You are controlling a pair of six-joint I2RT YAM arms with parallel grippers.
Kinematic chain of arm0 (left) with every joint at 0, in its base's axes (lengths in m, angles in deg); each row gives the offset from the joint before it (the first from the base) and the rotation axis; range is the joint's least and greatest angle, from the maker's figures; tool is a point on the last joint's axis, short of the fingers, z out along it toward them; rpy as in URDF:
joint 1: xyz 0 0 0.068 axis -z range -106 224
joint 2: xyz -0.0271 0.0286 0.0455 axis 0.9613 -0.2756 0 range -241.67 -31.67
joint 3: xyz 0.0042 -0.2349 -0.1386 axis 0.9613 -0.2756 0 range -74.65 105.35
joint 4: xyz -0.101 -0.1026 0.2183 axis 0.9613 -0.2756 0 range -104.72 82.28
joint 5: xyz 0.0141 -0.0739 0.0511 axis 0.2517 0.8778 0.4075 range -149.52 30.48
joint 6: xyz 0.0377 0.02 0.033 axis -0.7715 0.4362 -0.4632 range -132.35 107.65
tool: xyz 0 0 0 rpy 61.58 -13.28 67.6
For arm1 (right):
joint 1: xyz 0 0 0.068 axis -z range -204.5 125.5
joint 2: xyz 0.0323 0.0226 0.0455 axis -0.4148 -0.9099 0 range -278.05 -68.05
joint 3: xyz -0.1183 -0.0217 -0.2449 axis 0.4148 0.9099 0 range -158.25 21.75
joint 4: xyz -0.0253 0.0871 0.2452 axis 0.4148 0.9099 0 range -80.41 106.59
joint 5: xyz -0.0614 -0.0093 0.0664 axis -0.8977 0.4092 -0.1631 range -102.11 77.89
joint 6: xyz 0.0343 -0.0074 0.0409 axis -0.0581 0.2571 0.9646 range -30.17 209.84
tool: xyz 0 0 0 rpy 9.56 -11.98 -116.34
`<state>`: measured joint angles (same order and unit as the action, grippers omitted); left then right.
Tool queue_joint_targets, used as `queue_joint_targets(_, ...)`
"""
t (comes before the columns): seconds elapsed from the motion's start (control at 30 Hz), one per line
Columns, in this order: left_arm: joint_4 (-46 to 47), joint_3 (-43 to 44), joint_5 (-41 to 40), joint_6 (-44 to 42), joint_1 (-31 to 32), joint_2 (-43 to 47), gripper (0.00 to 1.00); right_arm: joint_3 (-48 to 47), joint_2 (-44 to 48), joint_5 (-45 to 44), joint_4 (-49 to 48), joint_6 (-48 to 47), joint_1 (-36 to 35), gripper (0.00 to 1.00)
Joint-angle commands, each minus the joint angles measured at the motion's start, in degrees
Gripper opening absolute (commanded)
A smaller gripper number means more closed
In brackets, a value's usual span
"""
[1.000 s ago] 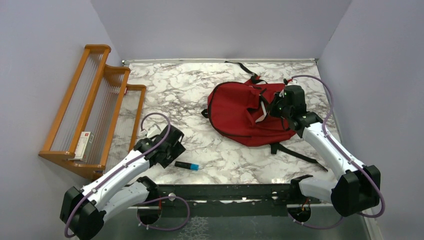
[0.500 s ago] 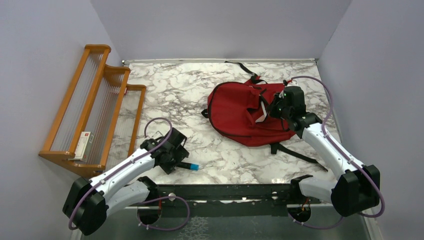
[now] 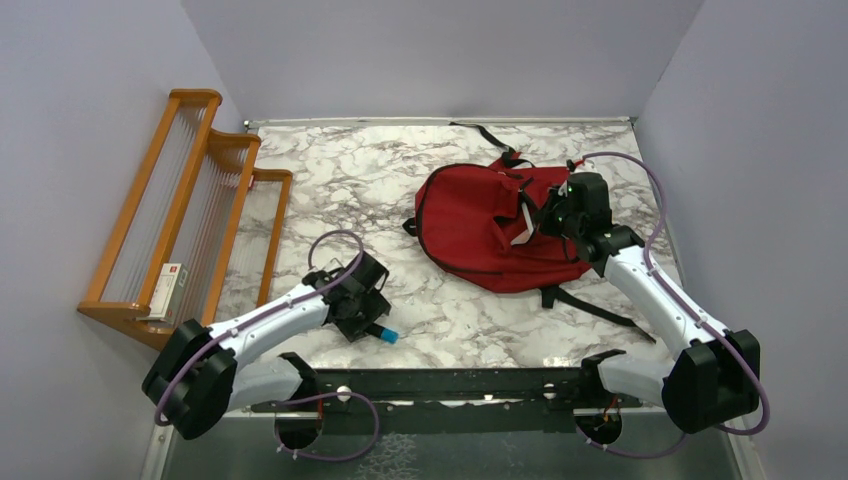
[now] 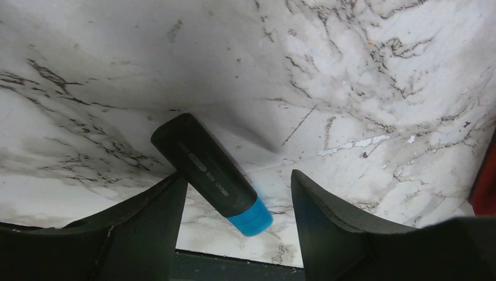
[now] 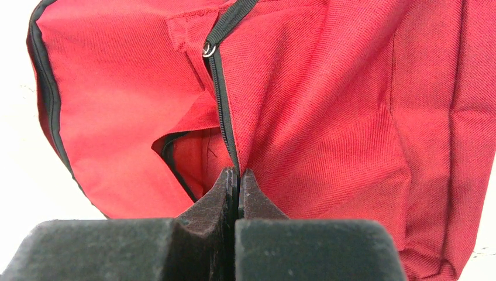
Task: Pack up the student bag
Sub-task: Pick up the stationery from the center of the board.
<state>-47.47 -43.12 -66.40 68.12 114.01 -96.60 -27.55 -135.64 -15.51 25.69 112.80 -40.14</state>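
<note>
Pickup of the marker [image 4: 205, 170] looks to be the step in hand. Near the front edge of the bench [image 3: 330, 180], the left hand [image 4: 237, 181] hovers released, its fingers either side of the blue-capped end. Next it should sink lower and clench squarely across the barrel. Farther back, right of centre, the student bag [image 3: 465, 225] lies flat. The right hand [image 5: 238, 175] is clenched on its zipper edge, lifting the opening agape.

A black marker [image 4: 205, 170] with a blue cap [image 4: 251, 216] lies flat on the marble table [image 4: 351, 70], slanting from upper left to lower right, cap end nearest. The left gripper [image 4: 237, 175] stands spread around it, the marker close to the left-hand finger [image 4: 146, 228]. A red sliver of the bag [image 4: 486, 181] shows at the right edge.
</note>
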Motion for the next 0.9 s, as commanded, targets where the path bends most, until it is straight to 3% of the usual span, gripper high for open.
queue_joint_targets(0.0,4.26,1.31,1.66,-1.90,0.82,-3.72,0.65,0.04,0.71,-2.25,1.15,-0.37,0.35,0.00)
queue_joint_targets(0.87,4.74,5.32,1.85,-14.18,0.82,-15.49,0.38,0.36,1.21,-5.89,1.67,-1.52,0.35,0.01)
